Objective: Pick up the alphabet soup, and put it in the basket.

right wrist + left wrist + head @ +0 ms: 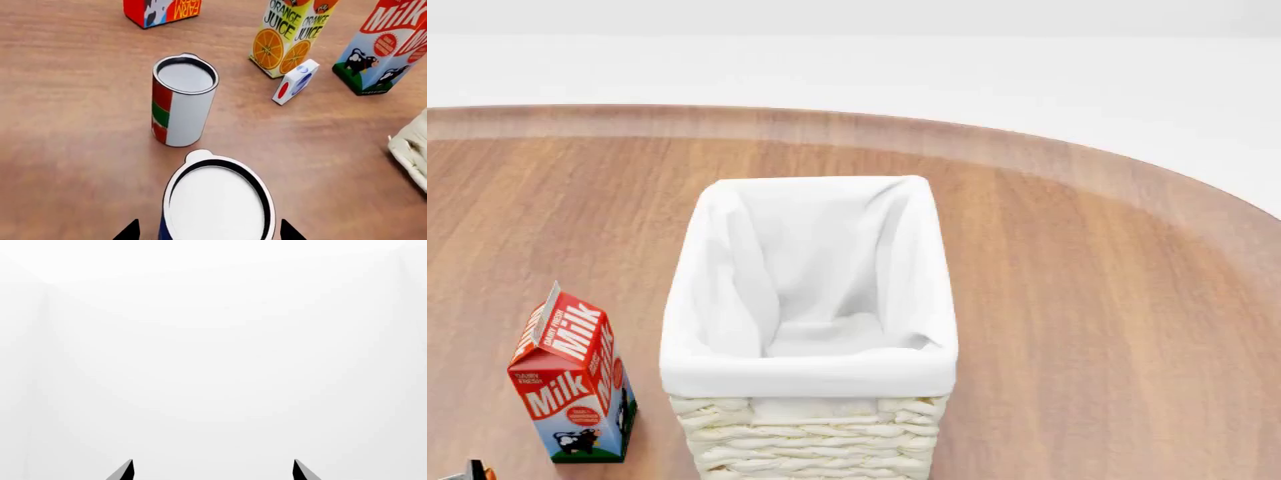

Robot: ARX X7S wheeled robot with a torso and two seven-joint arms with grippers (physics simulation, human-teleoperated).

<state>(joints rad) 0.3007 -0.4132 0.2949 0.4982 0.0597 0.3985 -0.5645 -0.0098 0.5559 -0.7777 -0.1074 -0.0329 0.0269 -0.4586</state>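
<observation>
The alphabet soup (217, 205) stands upright on the wooden table. Its silvery-white top faces the right wrist camera and a strip of blue label shows on its side. My right gripper (208, 231) is open, one dark fingertip on each side of the can with a gap between each tip and the can. The basket (814, 370), cream wicker with white cloth lining, sits mid-table in the head view with nothing visible inside; one corner of the basket (410, 155) shows in the right wrist view. My left gripper (213, 470) is open before a blank white background. Neither gripper shows in the head view.
Just beyond the soup stands a red-and-green can (183, 100). Further off are an orange juice carton (290, 35), a small white box (295, 82), a milk carton (383, 45) and a red carton (162, 11). The milk carton (571, 375) stands left of the basket.
</observation>
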